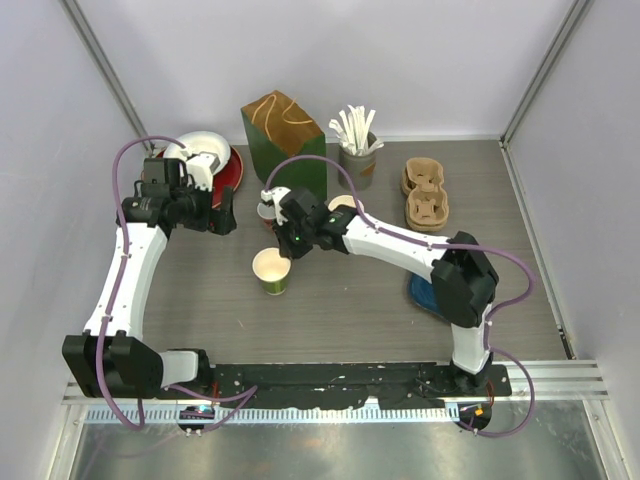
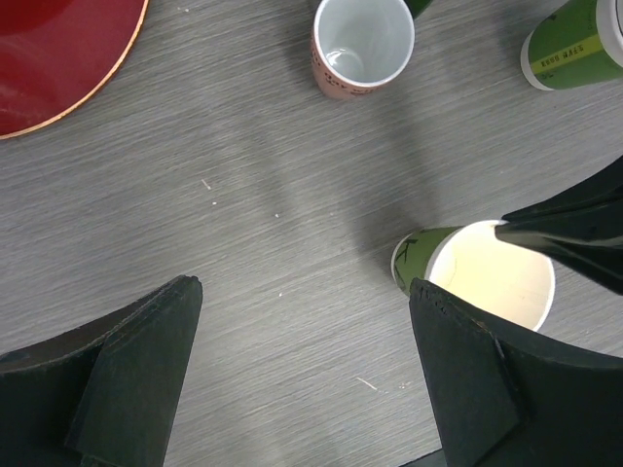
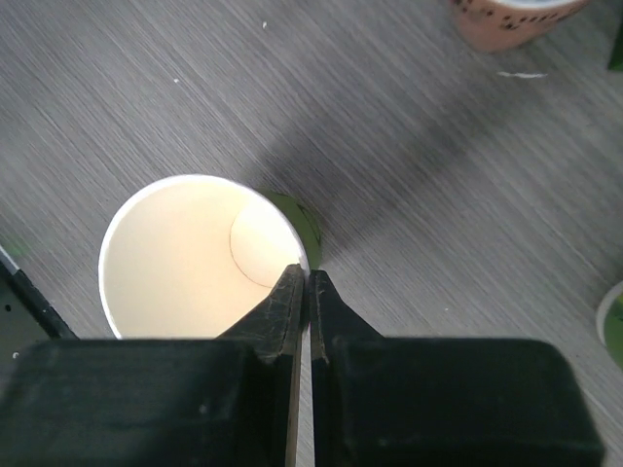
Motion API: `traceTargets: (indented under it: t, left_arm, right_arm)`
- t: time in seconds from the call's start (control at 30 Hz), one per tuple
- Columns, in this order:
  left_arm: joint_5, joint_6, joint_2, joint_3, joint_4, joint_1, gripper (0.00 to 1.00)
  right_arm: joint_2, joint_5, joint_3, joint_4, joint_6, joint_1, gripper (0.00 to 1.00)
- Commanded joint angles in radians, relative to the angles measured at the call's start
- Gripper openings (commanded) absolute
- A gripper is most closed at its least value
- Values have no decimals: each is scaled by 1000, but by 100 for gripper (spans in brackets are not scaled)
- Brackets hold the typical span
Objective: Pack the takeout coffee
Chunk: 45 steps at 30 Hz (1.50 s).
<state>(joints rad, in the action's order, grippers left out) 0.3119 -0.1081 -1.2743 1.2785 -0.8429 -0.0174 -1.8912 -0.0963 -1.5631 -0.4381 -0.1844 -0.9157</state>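
Note:
One green takeout coffee cup (image 1: 271, 272) stands upright and lidless mid-table, its cream inside showing (image 3: 185, 253). My right gripper (image 1: 284, 250) is shut on this cup's rim (image 3: 309, 277), one finger inside the wall and one outside. A second green cup (image 2: 574, 44) stands farther back, mostly behind the right arm in the top view. My left gripper (image 1: 225, 215) hangs open over bare table (image 2: 304, 287), to the left of the held cup (image 2: 496, 277), with nothing between its fingers.
A small red-and-white cup (image 1: 266, 210) stands just behind the held cup (image 2: 362, 47). At the back are a red plate (image 1: 228, 172) with white pieces, a green paper bag (image 1: 285, 140), a holder of wooden stirrers (image 1: 357, 150) and brown cup carriers (image 1: 425, 195).

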Motion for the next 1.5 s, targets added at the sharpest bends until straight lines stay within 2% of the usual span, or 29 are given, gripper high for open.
traceTargets:
  t: [0.0,0.13,0.17,0.2,0.3,0.4,0.5,0.57,0.6,0.67,0.7,0.77,0.83,0.87,1.0,1.03,1.13,1.23,1.3,1.4,1.43,1.47]
  left_arm:
    - [-16,1,20,1,13,8,92]
    - [-10,-1,21,-2,11,8,92]
    - [-10,-4,20,-4,10,8,93]
    - [-8,-5,18,-2,11,8,93]
    - [-2,-5,18,-2,10,10,92]
    - [7,-5,16,1,7,8,93]
    - [10,-11,19,4,1,10,93]
    - [15,-15,21,2,-4,8,93]
    - [22,-16,23,1,-7,8,93]
    - [33,-18,24,-4,-5,8,93]
    - [36,-15,23,-5,-7,8,93]
    - [33,-10,24,-11,-4,8,93]
    - [30,-12,24,-13,-2,8,93]
    - [29,-8,23,-11,-2,8,93]
    - [36,-2,24,-10,-1,8,93]
    - [36,-2,24,-11,1,8,93]
    - [36,-4,32,-13,-4,8,92]
    - [35,-7,36,-19,-4,8,92]
    - [33,-7,38,-21,-4,10,92]
    - [30,-7,38,-21,-4,8,92]
    - [30,-8,38,-21,-5,8,92]
    - [29,-7,38,-21,-4,8,92]
  right_arm:
    - [-5,27,-12,52,-32,-20,1]
    - [-17,52,-9,35,-36,-20,3]
    - [-10,52,-11,29,-33,-20,10]
    - [-3,53,-12,26,-30,-20,30]
    - [27,59,-29,7,-17,-22,55]
    - [73,116,-60,-22,8,-20,76]
    - [133,251,-100,-73,23,-5,84]
    - [162,364,-110,-112,13,56,84]
    - [181,388,-107,-123,-10,86,80]
    - [214,397,-83,-155,-47,168,69]
    - [222,388,-72,-162,-59,242,55]
    - [236,373,-35,-168,-66,293,49]
    - [230,354,-20,-183,-59,345,58]
    - [218,313,-20,-189,-59,360,72]
    - [162,233,-47,-195,-69,400,75]
    - [152,233,-57,-206,-64,399,72]
    - [121,204,-84,-212,-61,400,56]
    - [98,204,-97,-215,-61,399,47]
    - [77,213,-104,-229,-55,400,47]
    - [58,202,-107,-237,-44,399,38]
    - [57,192,-106,-237,-41,399,29]
    - [61,194,-106,-237,-41,397,24]
